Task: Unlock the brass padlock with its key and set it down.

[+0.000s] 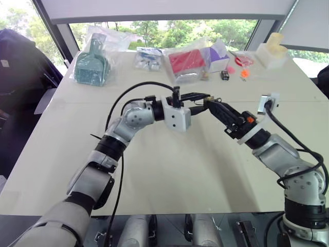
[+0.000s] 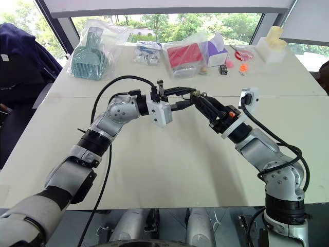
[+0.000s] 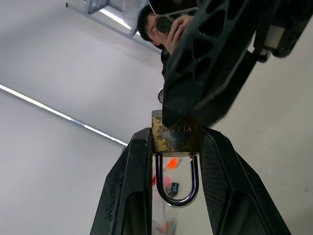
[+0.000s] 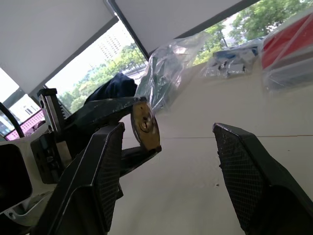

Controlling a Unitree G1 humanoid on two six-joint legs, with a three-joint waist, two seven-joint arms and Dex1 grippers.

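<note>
The brass padlock is pinched by its body between the two black fingers of my left gripper, held up above the middle of the table. Its silvery shackle loops back between those fingers toward the wrist. My right gripper meets it from the right with its fingers spread wide. The padlock's round keyhole face sits just inside one of those fingers. In the head views both grippers' tips come together at one spot. I cannot make out the key.
Along the far edge of the pale table lie a bagged teal dustpan, a bagged red box, a purple box, small black and orange items and a white block. A person shows behind the right gripper.
</note>
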